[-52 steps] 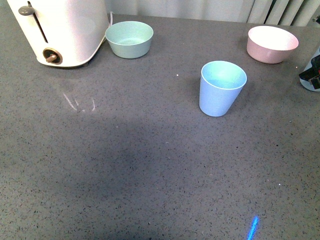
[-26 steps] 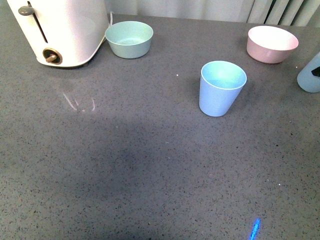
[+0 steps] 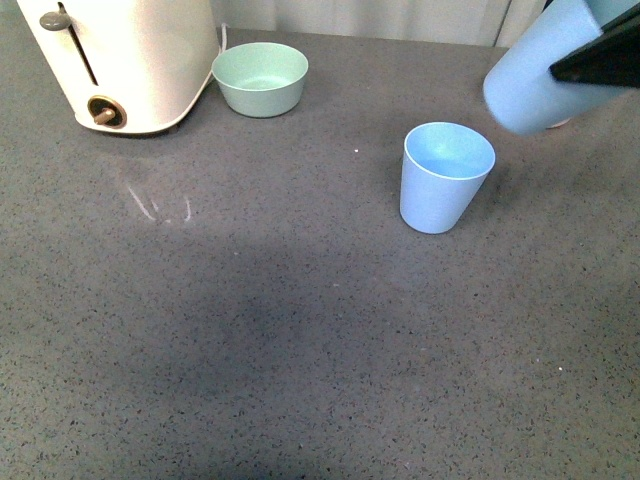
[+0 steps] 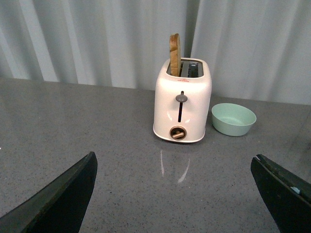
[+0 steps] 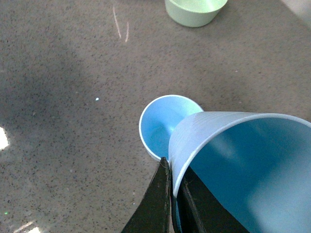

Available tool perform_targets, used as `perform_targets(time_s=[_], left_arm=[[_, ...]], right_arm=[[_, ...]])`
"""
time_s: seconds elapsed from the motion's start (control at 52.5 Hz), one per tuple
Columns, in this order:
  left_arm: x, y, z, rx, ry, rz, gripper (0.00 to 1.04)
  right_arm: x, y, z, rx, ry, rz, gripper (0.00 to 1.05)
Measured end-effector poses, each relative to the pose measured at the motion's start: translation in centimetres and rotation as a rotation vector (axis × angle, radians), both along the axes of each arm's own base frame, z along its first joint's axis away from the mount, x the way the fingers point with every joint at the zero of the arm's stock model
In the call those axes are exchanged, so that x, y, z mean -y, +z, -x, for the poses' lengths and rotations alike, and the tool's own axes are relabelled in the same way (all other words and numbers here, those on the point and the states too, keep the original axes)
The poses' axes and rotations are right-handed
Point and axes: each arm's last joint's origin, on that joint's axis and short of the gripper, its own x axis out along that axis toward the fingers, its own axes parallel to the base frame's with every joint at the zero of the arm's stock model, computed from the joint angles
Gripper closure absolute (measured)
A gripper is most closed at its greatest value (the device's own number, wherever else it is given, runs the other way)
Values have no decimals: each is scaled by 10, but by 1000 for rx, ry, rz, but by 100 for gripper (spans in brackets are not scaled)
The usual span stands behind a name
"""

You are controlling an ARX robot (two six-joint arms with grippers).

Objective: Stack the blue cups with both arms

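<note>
Black jaws of the right gripper pinch the rim of one blue cup, one jaw inside the wall and one outside, holding it tilted in the air with its base lowest. Near that base, and not touching it, the other blue cup stands upright on the grey countertop. The left gripper hangs with its jaws spread wide, nothing between them, facing a white toaster with a slice of bread in its slot. Just beside the toaster sits a mint-green bowl
</note>
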Motion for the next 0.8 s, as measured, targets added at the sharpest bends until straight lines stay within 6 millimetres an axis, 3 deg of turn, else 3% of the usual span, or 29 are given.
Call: perform_targets(time_s=[0.248, 0.496, 0.705, 0.801], left_arm=[[0, 0, 0, 0, -1, 0, 9], [0, 0, 0, 0, 0, 0, 9], [0, 0, 0, 0, -1, 0, 9], [0, 0, 0, 0, -1, 0, 9]], right_arm=[[-27, -20, 2, -19, 45, 42, 103], [-36, -36, -5, -41, 41, 64, 103], [-40, -35, -13, -25, 24, 57, 103], [-40, -33, -17, -7, 10, 46, 87]])
